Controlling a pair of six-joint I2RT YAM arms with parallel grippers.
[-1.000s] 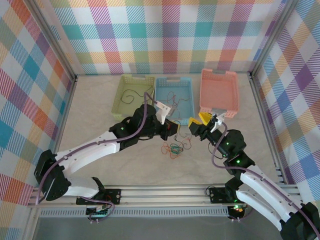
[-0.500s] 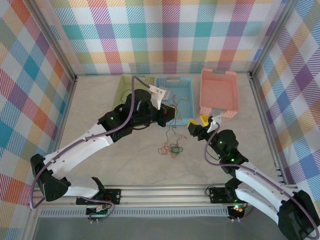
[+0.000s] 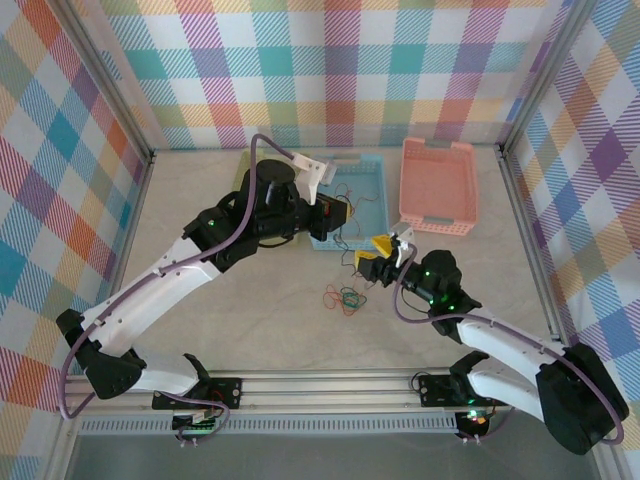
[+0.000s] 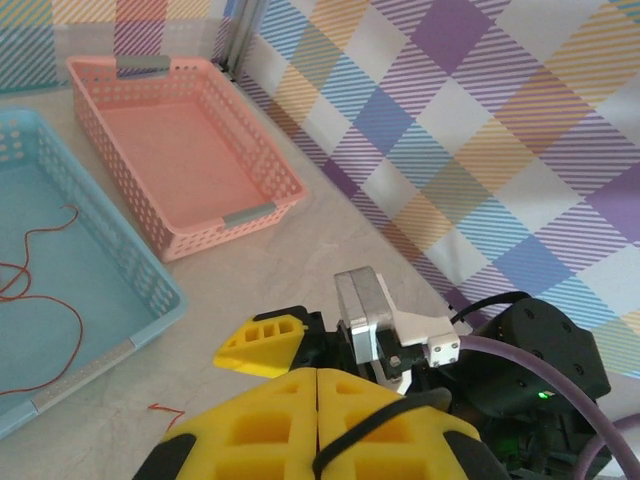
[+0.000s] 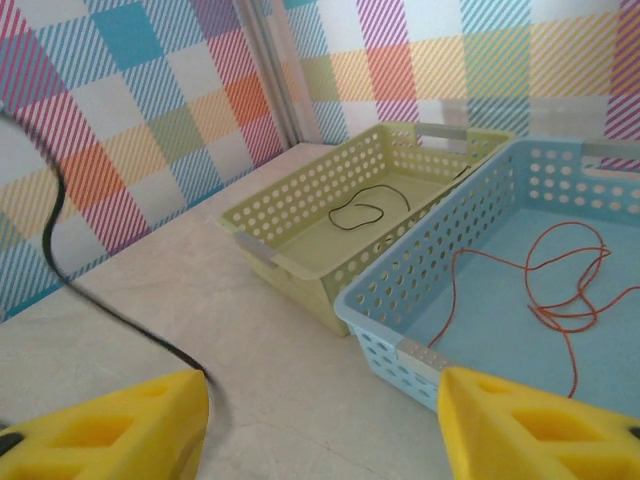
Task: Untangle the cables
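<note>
The tangled cables [image 3: 345, 297] lie mid-worktop, just nearward of the right gripper [image 3: 371, 253], the closer arm, fingers spread. The left gripper [image 4: 318, 385] fingers pinch a black cable [image 4: 360, 425].

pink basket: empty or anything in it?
Empty. The left wrist view shows the pink basket with a bare floor, nothing lying in it.

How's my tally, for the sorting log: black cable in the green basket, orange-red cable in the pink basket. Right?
Not quite. The right wrist view shows the orange-red cable in the blue basket, not the pink basket. The black cable is in the green basket, as you said.
</note>
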